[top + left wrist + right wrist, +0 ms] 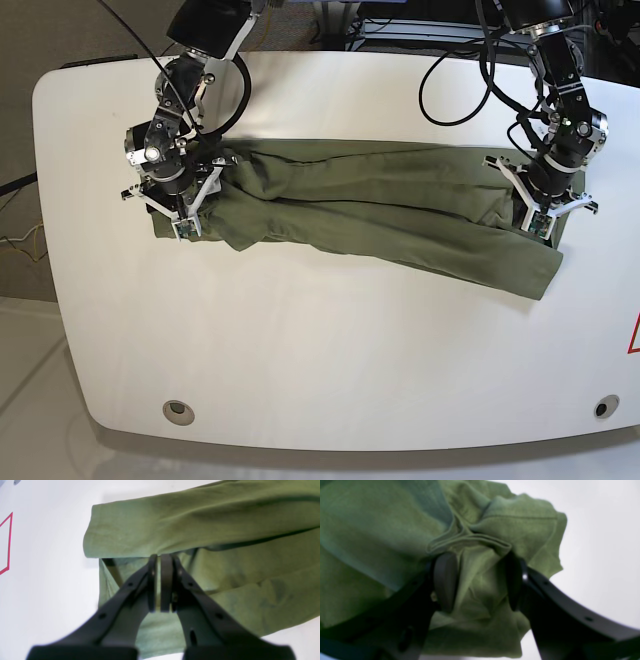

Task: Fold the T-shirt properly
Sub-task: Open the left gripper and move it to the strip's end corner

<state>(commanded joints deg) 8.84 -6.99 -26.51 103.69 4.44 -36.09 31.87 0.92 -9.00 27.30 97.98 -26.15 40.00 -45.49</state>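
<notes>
- In the base view the tips of both hands are masked by wrist hardware and cloth, so the grasps are read from the wrist views only; the right wrist view is soft in focus, and the arms are cut off by the upper border of the base view.
- The T-shirt is laid as a long, narrow, olive-green band across the upper middle of the white counter, stretched between the two arms, with lengthwise folds and a lower edge that slants down toward the base view's right.
- The left hand is seen nearly closed, only a thin slit left between its pads, with a folded edge of the cloth meeting the pad tips; whether fabric is actually pinched there cannot be told.
- The right hand is held partly open, and a bunched, creased mass of the shirt with a stitched hem is gathered between its two pads.
- The end of the shirt at the base view's left is crumpled under the right hand; the other end is squarer and flatter.
- A wide bare stretch of counter is left in front of the shirt, reaching to the rounded near edge.
- A red outline mark is printed on the counter well apart from the cloth.
</notes>
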